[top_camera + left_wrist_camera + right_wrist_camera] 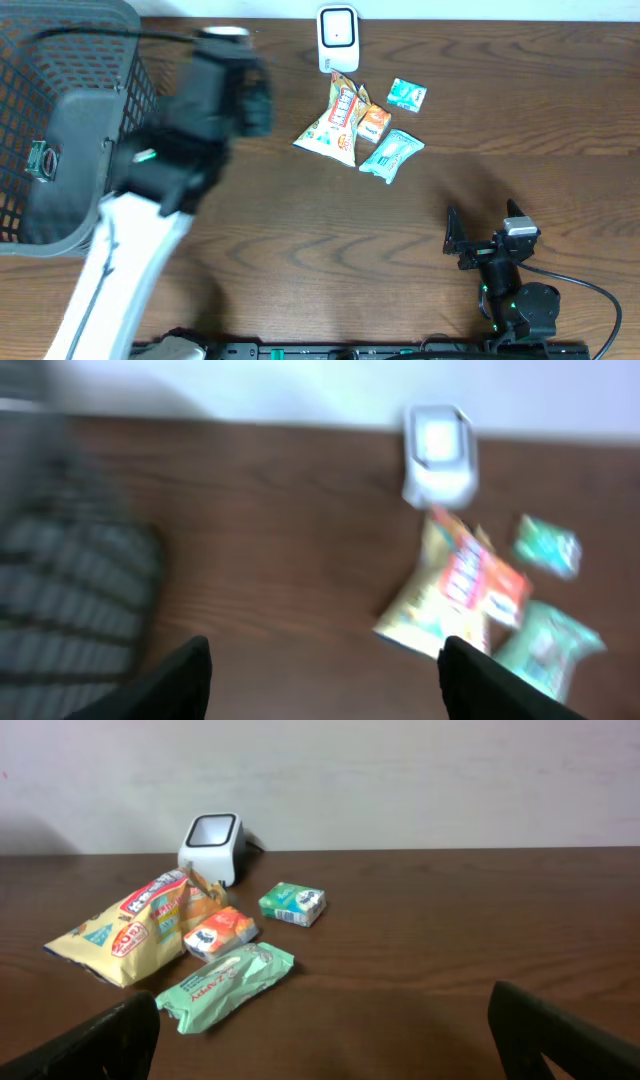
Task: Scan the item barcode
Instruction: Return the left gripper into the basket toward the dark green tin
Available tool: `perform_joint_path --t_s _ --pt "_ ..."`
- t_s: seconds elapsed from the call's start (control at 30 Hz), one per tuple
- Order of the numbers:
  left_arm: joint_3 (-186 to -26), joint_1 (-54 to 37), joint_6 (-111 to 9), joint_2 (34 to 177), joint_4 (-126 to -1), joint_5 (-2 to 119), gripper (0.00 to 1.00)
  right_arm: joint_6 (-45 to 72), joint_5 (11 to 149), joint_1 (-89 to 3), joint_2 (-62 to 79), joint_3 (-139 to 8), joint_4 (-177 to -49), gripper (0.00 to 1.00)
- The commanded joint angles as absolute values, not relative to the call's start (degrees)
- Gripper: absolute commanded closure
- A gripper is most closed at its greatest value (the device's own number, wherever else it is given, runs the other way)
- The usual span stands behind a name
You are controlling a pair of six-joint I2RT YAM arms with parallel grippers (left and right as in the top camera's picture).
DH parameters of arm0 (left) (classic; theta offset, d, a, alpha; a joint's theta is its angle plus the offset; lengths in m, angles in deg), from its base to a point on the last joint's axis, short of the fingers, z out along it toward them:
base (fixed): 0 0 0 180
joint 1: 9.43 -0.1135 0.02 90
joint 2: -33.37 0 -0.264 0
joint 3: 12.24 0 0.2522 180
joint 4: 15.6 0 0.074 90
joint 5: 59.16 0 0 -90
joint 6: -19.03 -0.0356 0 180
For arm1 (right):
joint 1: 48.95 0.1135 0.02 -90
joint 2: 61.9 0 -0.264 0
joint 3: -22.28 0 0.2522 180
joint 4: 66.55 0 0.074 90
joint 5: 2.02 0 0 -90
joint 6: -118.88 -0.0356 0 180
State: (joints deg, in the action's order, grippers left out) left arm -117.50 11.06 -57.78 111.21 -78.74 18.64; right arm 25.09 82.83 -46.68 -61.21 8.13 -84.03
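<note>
Looking down my left wrist camera, I see the left gripper (322,680) with its jaws spread and nothing between them; only bare brown table (280,560) shows in the gap. Ahead of those jaws and off to their right side lies the cluster of goods: the yellow snack bag (440,600), with the orange packet (508,595) touching it, the pale green wrapper (545,645) just beside that, and the small teal packet (547,545) a little apart. Beyond the bag, further ahead of the jaws, stands the white scanner (438,455). To the left of the jaws is the dark mesh basket (70,590). The view is blurred, so I cannot read any barcode on any packet

From overhead the left arm sits high over the table beside the basket, well apart from the goods. The right gripper (325,1050) also has its jaws spread wide and empty, with the whole cluster ahead of them and the scanner behind it

My judgement: the scan of this cluster is not yet begun. No item is held, none faces the scanner window. Left to do: pick one item, carry it to the scanner, and turn its barcode toward the window
</note>
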Motion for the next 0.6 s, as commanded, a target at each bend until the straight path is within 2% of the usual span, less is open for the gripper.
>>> perform_joint_path --t_s 0.0,0.07,0.1,0.2,0.27,0.43,0.57 --pt "-117.7 2.7 -58.9 105.6 -79.0 17.7 0.29 25.8 83.1 -46.8 -61.5 8.2 -84.3 0.01" --pt "-117.7 -2.6 -58.9 103.1 -78.2 17.7 0.28 25.8 83.1 -46.8 -61.5 8.2 -84.3 0.01" --pt "-117.7 -5.7 -58.9 101.9 -77.6 17.7 0.24 25.8 83.1 -46.8 -61.5 8.2 -84.3 0.01" --pt "-117.7 -13.1 -58.9 99.6 -76.7 17.6 0.24 25.8 83.1 -46.8 -61.5 8.2 -84.3 0.01" --pt "-117.7 -18.4 -58.9 98.6 -76.6 17.6 0.01 25.8 83.1 -46.8 -61.5 8.2 -84.3 0.01" --pt "-117.7 -28.0 -59.2 98.5 -75.6 17.7 0.02 25.8 83.1 -46.8 -61.5 8.2 -84.3 0.01" --pt "-117.7 -32.8 -67.4 101.6 -71.7 17.7 0.02 25.8 83.1 -46.8 -61.5 8.2 -84.3 0.01"
